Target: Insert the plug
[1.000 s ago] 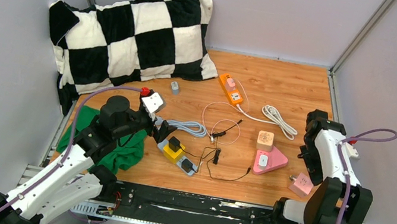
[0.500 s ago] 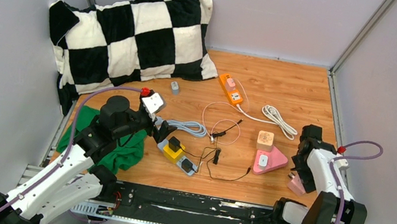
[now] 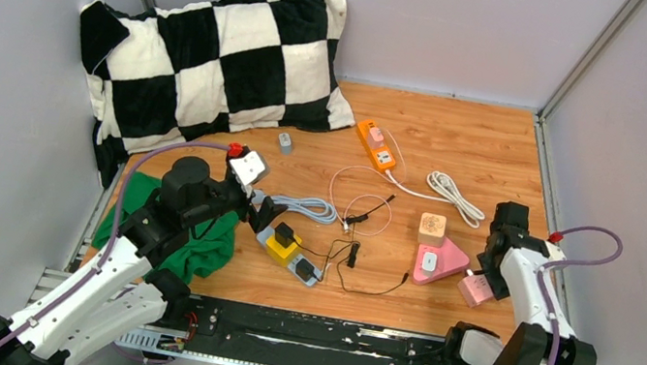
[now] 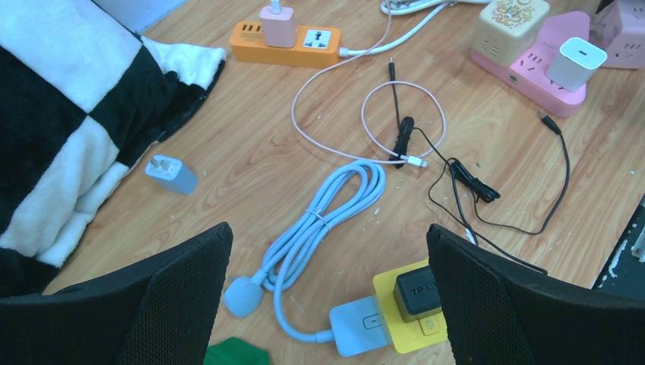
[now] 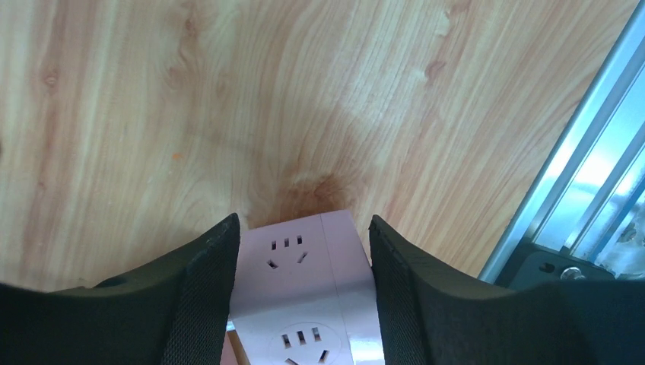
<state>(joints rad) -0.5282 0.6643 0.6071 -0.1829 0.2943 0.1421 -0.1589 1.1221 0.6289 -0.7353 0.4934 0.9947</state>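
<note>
The right hand point(image 5: 303, 228) clasps the pink socket cube point(image 3: 476, 288) at the near right edge of the worktop point(image 3: 463, 146). The left hand point(image 4: 328, 232) hangs released over the yellow strip point(image 4: 399, 334), well apart from it.

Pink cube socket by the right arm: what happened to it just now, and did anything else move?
The right hand came down toward the near edge and closed its fingers on either side of the pale pink plastic cube socket, which slid slightly left. The left hand, open above the light blue coiled cable, and everything else on the wooden table stayed put.
</note>
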